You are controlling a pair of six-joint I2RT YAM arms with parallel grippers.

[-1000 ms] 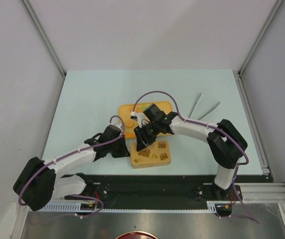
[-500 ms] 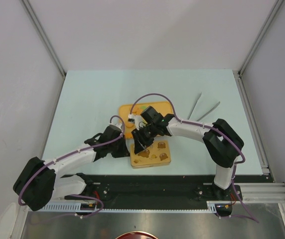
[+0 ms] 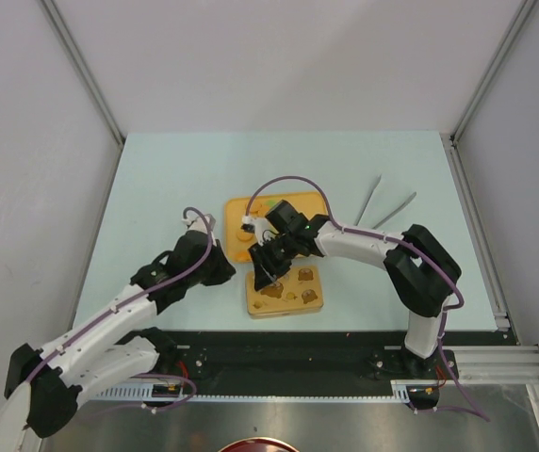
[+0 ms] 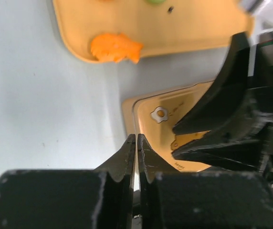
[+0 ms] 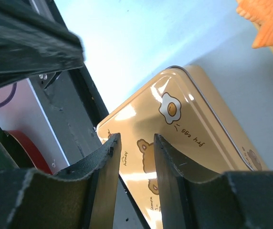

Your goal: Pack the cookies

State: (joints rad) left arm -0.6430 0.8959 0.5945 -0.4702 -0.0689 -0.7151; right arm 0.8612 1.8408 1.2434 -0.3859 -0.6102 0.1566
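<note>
A yellow tin (image 3: 293, 294) with bear and egg prints lies near the table's front, its lid on (image 5: 184, 124). Some cookies show, partly hidden by my right arm. Orange and green pieces show on the orange tray (image 3: 236, 209). My right gripper (image 3: 268, 275) hangs over the tin's left part, its jaws open (image 5: 134, 138) and nothing between them. My left gripper (image 3: 230, 273) sits just left of the tin's corner (image 4: 141, 107). Its jaws (image 4: 136, 138) are shut but for a hairline gap, with nothing in them.
An orange crinkled piece (image 4: 115, 46) lies on the tray (image 4: 189, 28) near its edge, and it shows again (image 5: 265, 21) in the right wrist view. Two thin metal tongs (image 3: 392, 205) rest at the back right. A black base strip (image 3: 298, 348) runs along the near edge.
My left arm has risen, staying beside the tin. My right gripper dropped slightly over the tin's left part, then held still.
</note>
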